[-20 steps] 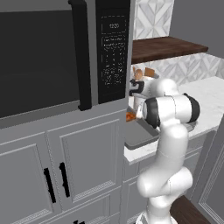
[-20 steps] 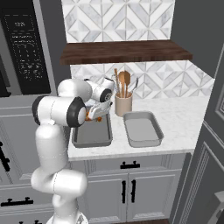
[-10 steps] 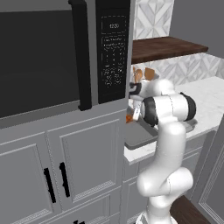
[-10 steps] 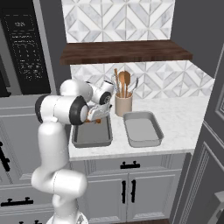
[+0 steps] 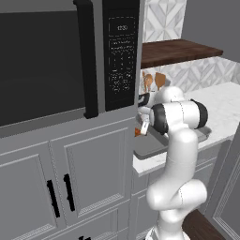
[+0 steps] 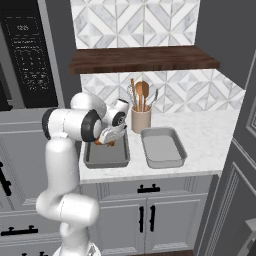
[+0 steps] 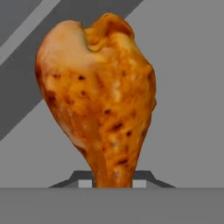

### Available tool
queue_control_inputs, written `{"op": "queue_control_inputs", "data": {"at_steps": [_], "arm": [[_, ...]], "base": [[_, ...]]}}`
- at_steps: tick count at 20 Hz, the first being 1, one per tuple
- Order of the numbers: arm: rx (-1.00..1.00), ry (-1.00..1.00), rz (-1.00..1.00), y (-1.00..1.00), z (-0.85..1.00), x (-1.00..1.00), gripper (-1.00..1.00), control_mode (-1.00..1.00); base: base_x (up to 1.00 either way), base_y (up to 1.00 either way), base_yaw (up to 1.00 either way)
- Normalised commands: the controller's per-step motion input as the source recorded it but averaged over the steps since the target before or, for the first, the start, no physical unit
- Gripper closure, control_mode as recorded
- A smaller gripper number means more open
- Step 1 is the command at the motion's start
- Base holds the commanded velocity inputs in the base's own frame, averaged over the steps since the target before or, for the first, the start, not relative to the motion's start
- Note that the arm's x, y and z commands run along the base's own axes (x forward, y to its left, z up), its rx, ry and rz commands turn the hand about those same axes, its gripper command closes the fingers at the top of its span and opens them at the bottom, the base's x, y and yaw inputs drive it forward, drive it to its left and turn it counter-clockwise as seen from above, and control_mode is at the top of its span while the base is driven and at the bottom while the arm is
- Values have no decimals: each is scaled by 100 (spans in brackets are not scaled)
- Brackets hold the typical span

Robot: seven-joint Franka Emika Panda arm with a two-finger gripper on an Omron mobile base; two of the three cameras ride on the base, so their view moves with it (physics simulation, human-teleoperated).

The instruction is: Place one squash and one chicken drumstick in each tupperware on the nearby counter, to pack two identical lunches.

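the jaws [image 6: 106, 141] are clamped on the chicken drumstick [image 7: 98, 94], gripping its narrow bone end with the meaty bulb sticking out ahead. it looks light and firm but greasy, so i'd say that thin end is a fair hold, though it might swivel. just under the jaws sits the near tupperware [image 6: 105, 156] on the white surface [image 6: 210, 137]; the second tupperware [image 6: 161, 146] lies beside it, farther off, with a utensil pot [image 6: 141, 119] behind both.

A browned chicken drumstick [image 7: 98, 103] stands clamped in the gripper [image 7: 113, 180] over a grey tupperware floor [image 7: 188, 109].
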Motion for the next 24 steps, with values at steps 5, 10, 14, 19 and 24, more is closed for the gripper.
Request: {"op": "queue_control_inputs", "data": {"at_steps": [5,10,14,19,24], "arm": [[-4,-1,0,4,14,0,-100,-100],[-13,0,0,11,39,0,-100,-100],[-8,-3,-2,-4,39,-12,-100,-100],[4,-20,-18,-57,34,-73,-100,-100],[8,-25,-16,-37,45,-92,-100,-100]], "base": [[0,0,0],[0,0,0],[0,0,0],[0,0,0],[0,0,0]]}}
